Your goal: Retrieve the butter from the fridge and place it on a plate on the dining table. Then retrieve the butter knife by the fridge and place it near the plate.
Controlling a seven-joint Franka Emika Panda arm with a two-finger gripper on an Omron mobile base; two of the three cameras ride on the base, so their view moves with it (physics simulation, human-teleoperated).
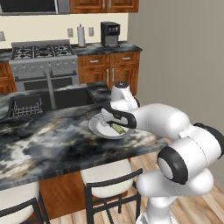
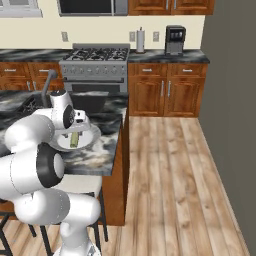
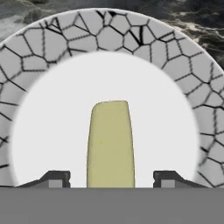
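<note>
With its fingertips spread apart, the end effector (image 3: 111, 180) straddles the butter (image 3: 110, 144) lying on the plate (image 3: 43, 52)

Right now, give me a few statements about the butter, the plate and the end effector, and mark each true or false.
1. The butter lies on the plate. True.
2. The end effector is clamped on the butter. False: in the hand view its fingertips stand apart from the stick on both sides.
3. The plate sits on the dining table. True.
4. The plate rests inside the sink. False: it sits on the marbled top beside the sink.
5. The plate's rim is plain. False: it carries a dark cracked pattern.
</note>
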